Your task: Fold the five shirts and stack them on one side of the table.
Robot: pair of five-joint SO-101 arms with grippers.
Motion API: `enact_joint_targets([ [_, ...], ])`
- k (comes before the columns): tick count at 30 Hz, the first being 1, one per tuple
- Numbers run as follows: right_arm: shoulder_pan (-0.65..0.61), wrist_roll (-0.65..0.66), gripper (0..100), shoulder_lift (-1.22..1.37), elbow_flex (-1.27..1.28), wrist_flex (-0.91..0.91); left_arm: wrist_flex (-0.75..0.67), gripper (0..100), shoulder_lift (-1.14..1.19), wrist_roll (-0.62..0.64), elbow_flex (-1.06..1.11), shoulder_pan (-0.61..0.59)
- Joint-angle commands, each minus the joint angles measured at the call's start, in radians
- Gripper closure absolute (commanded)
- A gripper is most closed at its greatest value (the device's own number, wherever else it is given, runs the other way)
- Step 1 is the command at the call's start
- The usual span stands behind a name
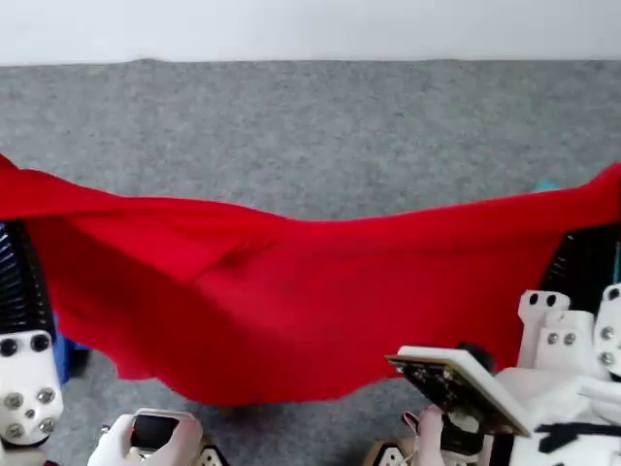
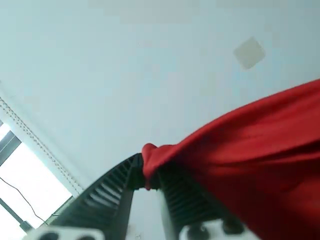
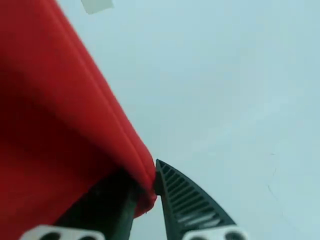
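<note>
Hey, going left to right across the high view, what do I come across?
A black ribbed gripper at the left edge → the red shirt hanging stretched across the middle → a second black ribbed gripper at the right edge.

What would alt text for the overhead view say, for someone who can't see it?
A red shirt hangs stretched wide over the grey table, its ends held up by the left arm and the right arm at the picture's sides.
</note>
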Motion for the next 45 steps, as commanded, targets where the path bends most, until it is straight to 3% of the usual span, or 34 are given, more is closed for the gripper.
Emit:
enact_joint_targets([
  [1,0.015,0.011,98.8,0.002,-0.021,0.005,0.003,100,0.005,-0.017,0.001,-0.014],
  [9,0.001,0.072,98.8,0.001,0.324,-0.010,-0.003,100,0.063,-0.018,0.274,-0.038],
  [12,-0.045,0.083,98.8,-0.004,0.512,-0.117,-0.055,100,0.118,-0.018,0.466,-0.038],
  [19,-0.117,0.084,98.8,0.004,0.924,-0.579,-0.477,100,0.249,-0.018,0.865,-0.044],
  [25,-0.165,0.152,98.8,0.062,1.154,-0.915,-0.792,100,0.373,-0.015,1.020,-0.054],
  [35,-0.160,0.157,98.8,0.499,1.119,-1.449,-1.155,100,0.632,-0.017,1.021,-0.146],
  [45,-0.160,0.152,98.8,0.878,0.730,-1.478,-1.316,100,0.664,-0.014,1.020,-0.130],
])
